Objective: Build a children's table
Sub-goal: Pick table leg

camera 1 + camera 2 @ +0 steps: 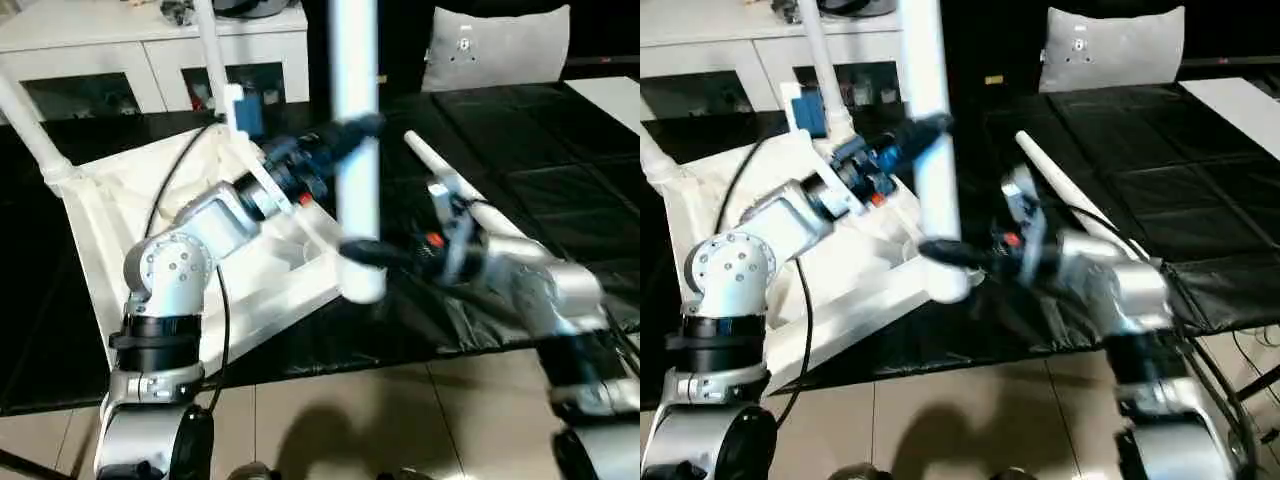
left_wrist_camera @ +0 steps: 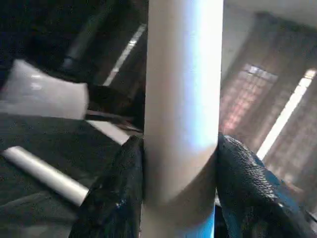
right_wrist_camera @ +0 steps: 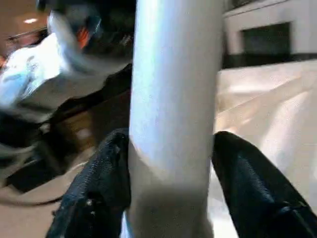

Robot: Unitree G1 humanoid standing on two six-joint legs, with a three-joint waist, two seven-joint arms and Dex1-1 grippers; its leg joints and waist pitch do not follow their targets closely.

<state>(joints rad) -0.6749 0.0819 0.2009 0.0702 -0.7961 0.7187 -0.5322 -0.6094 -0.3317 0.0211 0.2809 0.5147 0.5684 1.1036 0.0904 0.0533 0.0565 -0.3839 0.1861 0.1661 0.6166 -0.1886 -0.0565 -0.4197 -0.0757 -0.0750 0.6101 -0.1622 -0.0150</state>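
Observation:
The white tabletop (image 1: 110, 210) lies upside down on a black mat, ribbed side up. Two white legs (image 1: 25, 125) (image 1: 212, 50) stand in its far corner sockets. A third leg (image 1: 355, 120) is held upright over the near right corner, and its rounded lower end hangs just above the tabletop's edge. My left gripper (image 1: 350, 130) is shut on this leg partway up, with a finger (image 2: 114, 198) pressed against each side. My right gripper (image 1: 365, 255) holds the same leg near its lower end, fingers (image 3: 94, 193) tight against both sides. Another leg (image 1: 450, 185) lies loose on the mat to the right.
A white cabinet (image 1: 100, 50) with glass doors stands behind the tabletop. A grey cushion (image 1: 495, 45) leans at the back right. The black mat (image 1: 560, 150) stretches to the right, and tiled floor (image 1: 330, 420) lies in front.

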